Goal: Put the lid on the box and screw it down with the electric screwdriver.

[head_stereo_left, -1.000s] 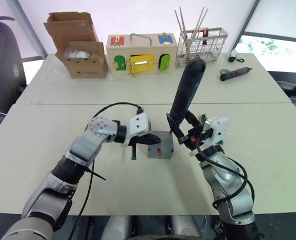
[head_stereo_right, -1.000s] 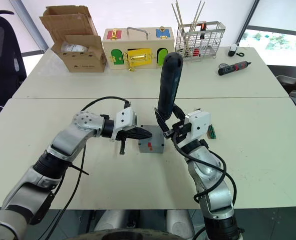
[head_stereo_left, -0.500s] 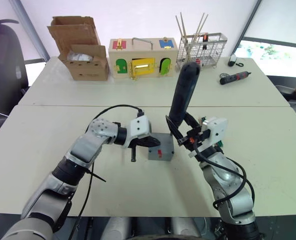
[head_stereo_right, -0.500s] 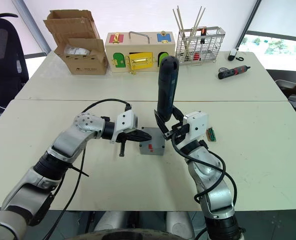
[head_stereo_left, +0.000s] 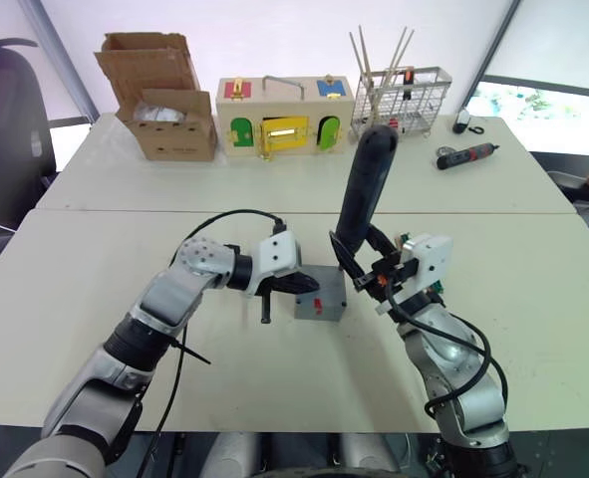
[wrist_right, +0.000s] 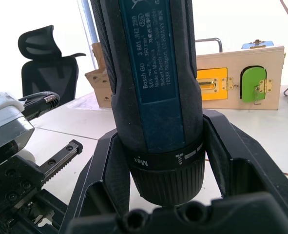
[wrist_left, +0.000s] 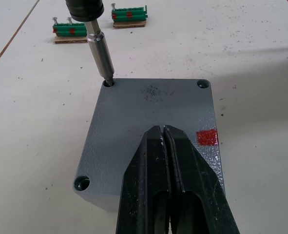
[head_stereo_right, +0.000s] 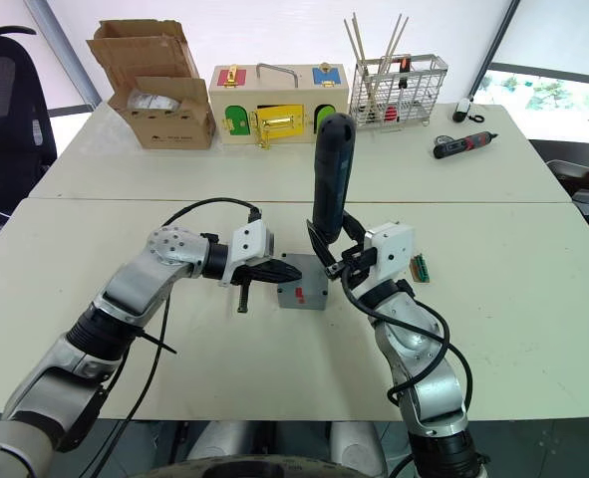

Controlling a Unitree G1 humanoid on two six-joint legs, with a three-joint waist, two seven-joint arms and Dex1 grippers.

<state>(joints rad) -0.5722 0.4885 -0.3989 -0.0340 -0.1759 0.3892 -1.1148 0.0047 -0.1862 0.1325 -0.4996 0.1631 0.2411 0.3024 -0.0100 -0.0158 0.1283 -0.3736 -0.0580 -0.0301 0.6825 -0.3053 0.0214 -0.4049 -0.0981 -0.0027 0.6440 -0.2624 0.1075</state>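
Near the tabletop's [head_stereo_left: 95, 249] middle: lid [wrist_left: 153, 126] seated on box [head_stereo_left: 319, 296] | left hand [wrist_left: 165, 146] shut, empty, pressing lid | right hand [head_stereo_left: 359, 267] clamped electric screwdriver [head_stereo_left: 366, 189], bit in corner hole | step: screwing; next: remaining corners.

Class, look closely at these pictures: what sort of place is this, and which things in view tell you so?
Probably a robot test bench or lab. White tables carry practice items: a wooden latch box with coloured doors, a wire basket of sticks, and a grey box being screwed shut with an electric screwdriver.
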